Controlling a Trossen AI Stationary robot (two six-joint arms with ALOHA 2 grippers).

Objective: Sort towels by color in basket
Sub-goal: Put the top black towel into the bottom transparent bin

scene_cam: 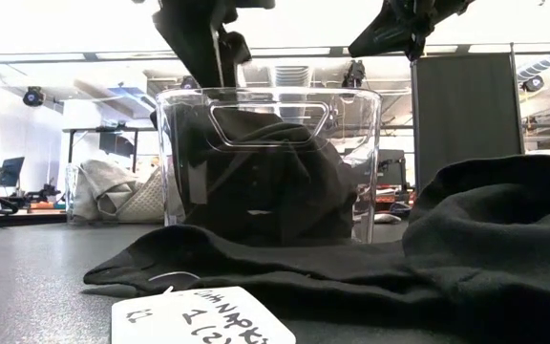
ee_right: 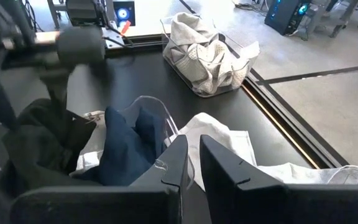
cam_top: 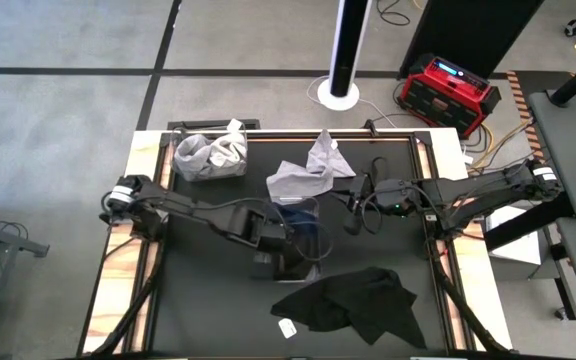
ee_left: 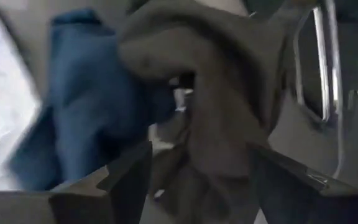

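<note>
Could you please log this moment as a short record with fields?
clear basket: table centre, holds navy towel and a dark towel
other clear basket: far left, light towels inside
grey towels: loose, beyond the clear basket
black towel: loose, near edge
left gripper: open, over clear basket
right gripper: nearly shut, empty, beside clear basket
</note>
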